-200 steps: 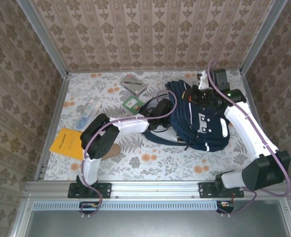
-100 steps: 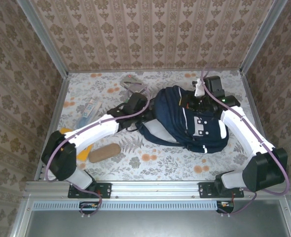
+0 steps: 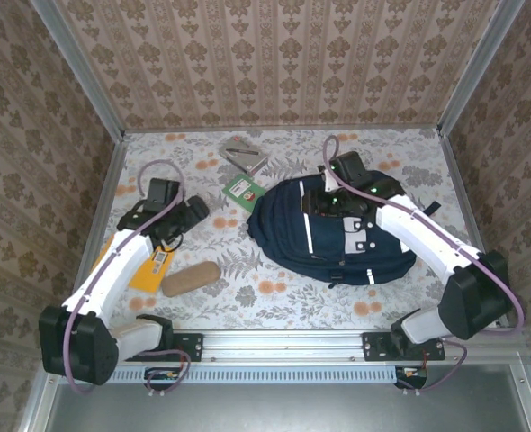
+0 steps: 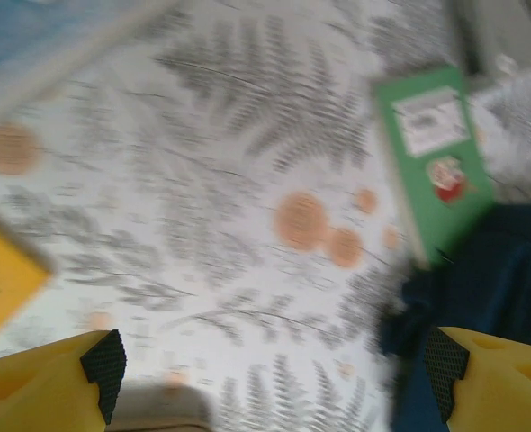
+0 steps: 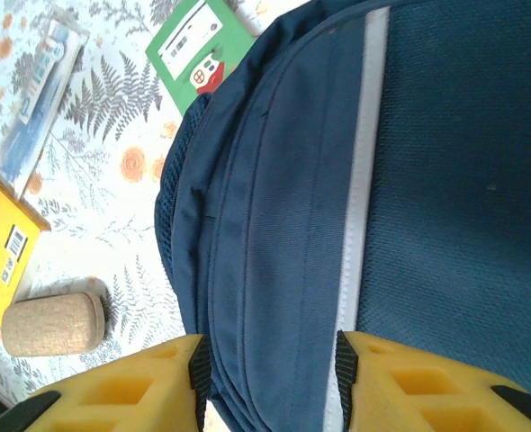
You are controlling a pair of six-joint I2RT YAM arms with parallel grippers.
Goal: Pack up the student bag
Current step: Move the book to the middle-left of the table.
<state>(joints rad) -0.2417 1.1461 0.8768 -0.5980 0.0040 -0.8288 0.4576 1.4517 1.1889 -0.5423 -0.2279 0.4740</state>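
Student bag (image 3: 283, 229), just one, lies flat on the right half of the desk (image 3: 274, 297). Left of it are one green booklet (image 3: 241, 189), one yellow book (image 5: 0, 238) and one cork pouch (image 3: 192, 277). The right gripper (image 5: 270, 364) hangs over the bag with its jaws apart. The left gripper (image 4: 274, 360) gapes empty above the desk's left half.

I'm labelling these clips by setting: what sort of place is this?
Likely a staged robot test booth: wallpapered panels in an aluminium frame, a floral tablecloth, a student bag and a yellow book laid out.
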